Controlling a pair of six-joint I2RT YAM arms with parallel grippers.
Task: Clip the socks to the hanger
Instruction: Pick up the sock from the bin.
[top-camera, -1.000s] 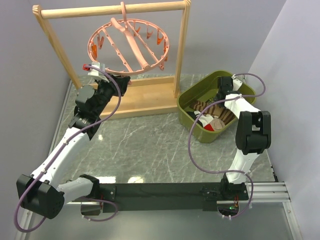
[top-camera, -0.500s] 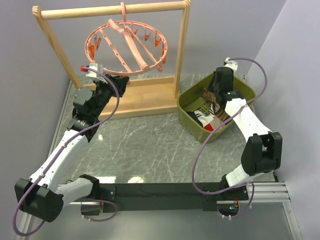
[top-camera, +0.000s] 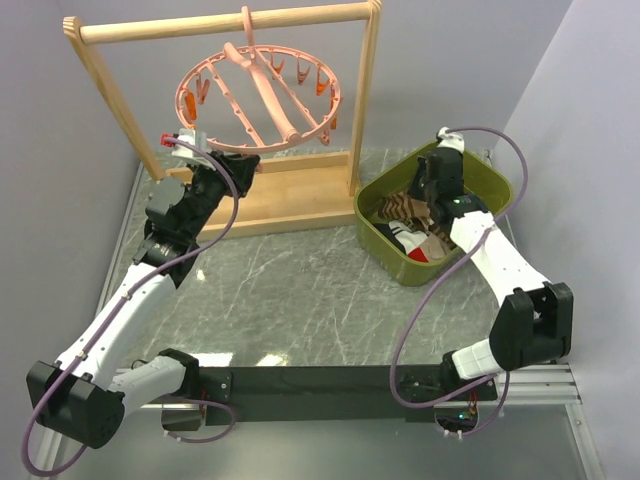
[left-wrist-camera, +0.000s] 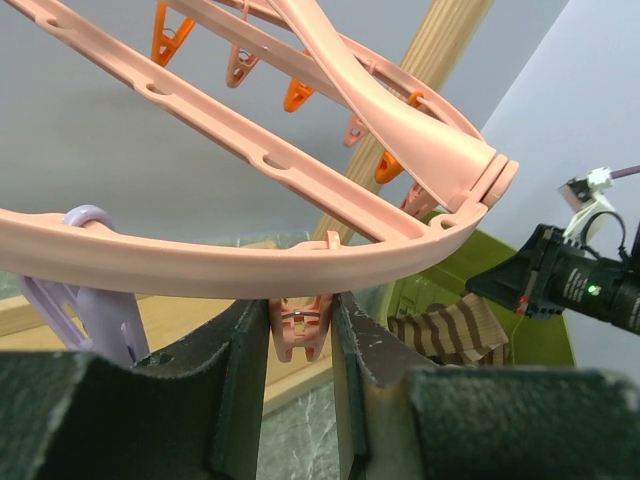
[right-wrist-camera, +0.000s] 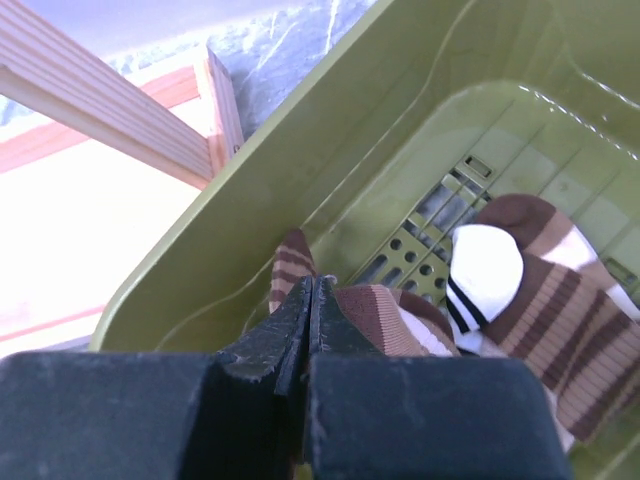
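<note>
The salmon-pink ring hanger (top-camera: 258, 85) hangs by its hook from the wooden rail. My left gripper (top-camera: 236, 160) is just under its near rim (left-wrist-camera: 250, 265), fingers (left-wrist-camera: 245, 370) pressed on both sides of a small pink clip (left-wrist-camera: 300, 325). My right gripper (top-camera: 425, 193) is shut on a brown striped sock (top-camera: 400, 207) and holds it above the green bin (top-camera: 478, 180). In the right wrist view the gripper (right-wrist-camera: 312, 290) pinches the sock (right-wrist-camera: 385, 310). The sock also shows in the left wrist view (left-wrist-camera: 450, 325).
The light wooden rack (top-camera: 225, 22) stands at the back, its base (top-camera: 290, 195) on the marble table. The bin (right-wrist-camera: 300, 180) holds a second brown striped sock (right-wrist-camera: 560, 320) and a white-black-red sock (right-wrist-camera: 485, 270). Walls stand close on both sides.
My right gripper has risen out of the bin and shifted left, with the brown striped sock lifted in it. My left gripper has stayed under the hanger's rim; the hanger swung slightly.
</note>
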